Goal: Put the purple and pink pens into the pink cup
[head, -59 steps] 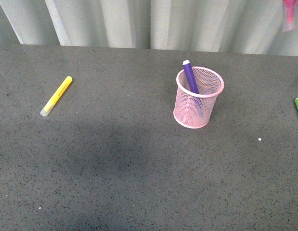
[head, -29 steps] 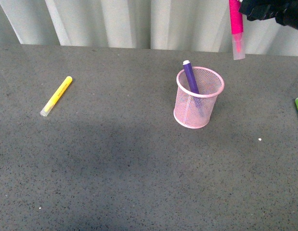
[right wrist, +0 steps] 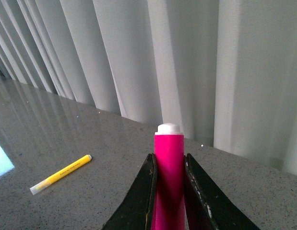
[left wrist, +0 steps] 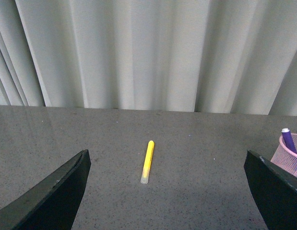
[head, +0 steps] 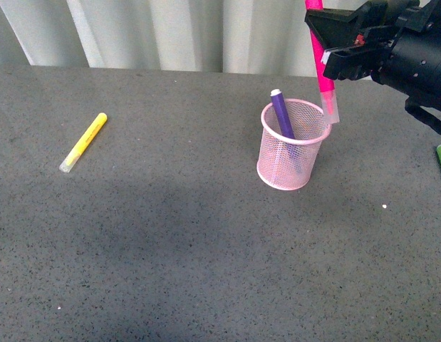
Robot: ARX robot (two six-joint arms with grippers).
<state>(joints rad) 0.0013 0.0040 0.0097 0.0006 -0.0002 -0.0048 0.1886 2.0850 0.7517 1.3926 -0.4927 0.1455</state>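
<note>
Front view: pink pen (head: 320, 60) poised just above the pink cup (head: 293, 144).
My right gripper (head: 333, 44) clamps it upright, cap down, for dropping beside the purple pen (head: 281, 114); left gripper (left wrist: 162, 191) gapes empty.

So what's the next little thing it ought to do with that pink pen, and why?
Probably nudge the pink pen slightly toward the middle of the pink cup, then lower it. The right gripper holds it upright, but its clear tip hangs at the cup's right rim, not over the opening. The purple pen is already inside.
</note>
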